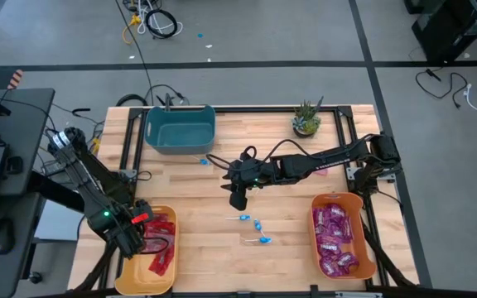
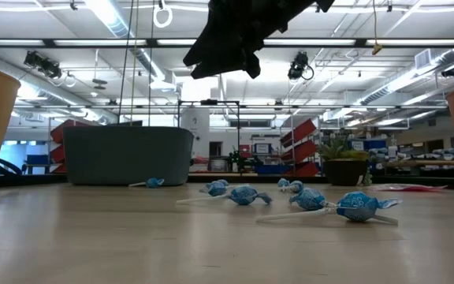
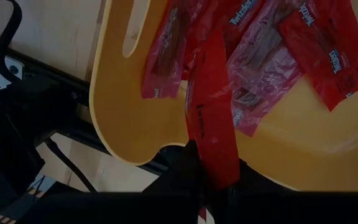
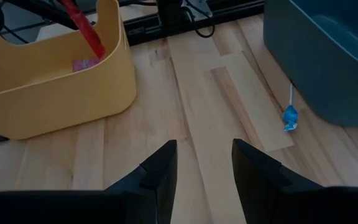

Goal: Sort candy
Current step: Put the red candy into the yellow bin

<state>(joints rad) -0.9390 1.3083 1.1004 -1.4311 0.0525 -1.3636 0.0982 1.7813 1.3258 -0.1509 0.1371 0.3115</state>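
The left gripper (image 1: 131, 236) hangs over the yellow bin (image 1: 139, 280) at the table's near left corner, its fingers pinched tight on one flat red packet (image 3: 211, 127), which dangles above the other red packets (image 1: 161, 240) already lying in that bin. Out at mid-table, the right gripper (image 4: 202, 163) hovers above bare wood with its two dark fingers spread and nothing between them. Just on the near side of it, three blue lollipops (image 1: 257, 225) on thin white sticks lie loose on the boards, and a fourth lollipop (image 4: 289, 116) rests close beside the teal bin (image 1: 180, 128) at the far edge. The orange bin (image 1: 315, 240) at the near right holds a heap of shiny purple-magenta packets (image 1: 336, 236). One more red packet (image 1: 320, 171) lies on the table under the right arm, near a small potted plant (image 1: 306, 121) at the far right.
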